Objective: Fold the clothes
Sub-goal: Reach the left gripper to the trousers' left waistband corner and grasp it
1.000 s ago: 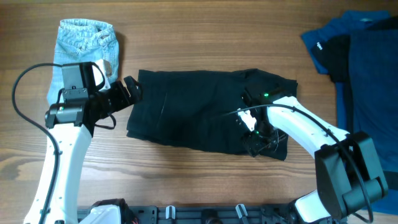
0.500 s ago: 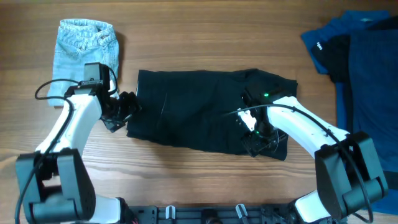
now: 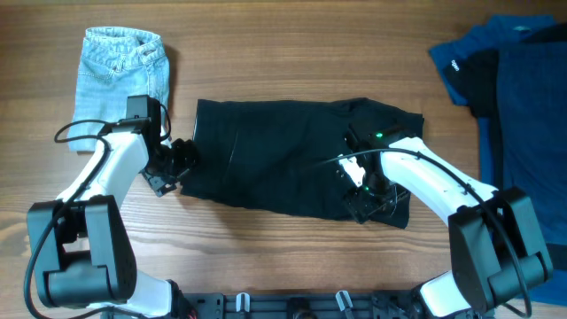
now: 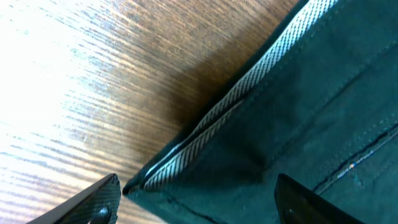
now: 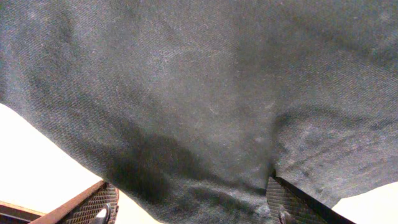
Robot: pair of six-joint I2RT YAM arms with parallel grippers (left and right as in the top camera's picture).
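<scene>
Overhead view first: the black shorts (image 3: 283, 155) are lying spread flat around the middle of the wooden table (image 3: 292, 53), long side running left to right. The left gripper (image 3: 182, 161) sits right at their left edge, down by the lower left corner, basically touching the fabric. The right gripper (image 3: 365, 199) is on top of the lower right corner, where the cloth looks a bit bunched up.

From the left wrist cam, the fingers (image 4: 99, 202) are spread wide. The corner of the shorts sits between them, with the whitish woven lining (image 4: 236, 99) peeking out along the hem. It's straddling that corner, not pinching it.

Right wrist cam is pretty much wall-to-wall black fabric (image 5: 199, 93). The fingers (image 5: 93, 205) are far apart at the bottom of the shot and the cloth stretches across the gap between them. There's a crease near one finger. So jaws are open there too, as far as I can see.

Other stuff on the table: light-blue denim (image 3: 120, 66) folded at the far left, just beyond the left arm, and a dark blue garment (image 3: 523, 97) piled at the right edge, well apart from the shorts. Surface is brown wood grain, with glare washing out part of it on the left wrist cam.
</scene>
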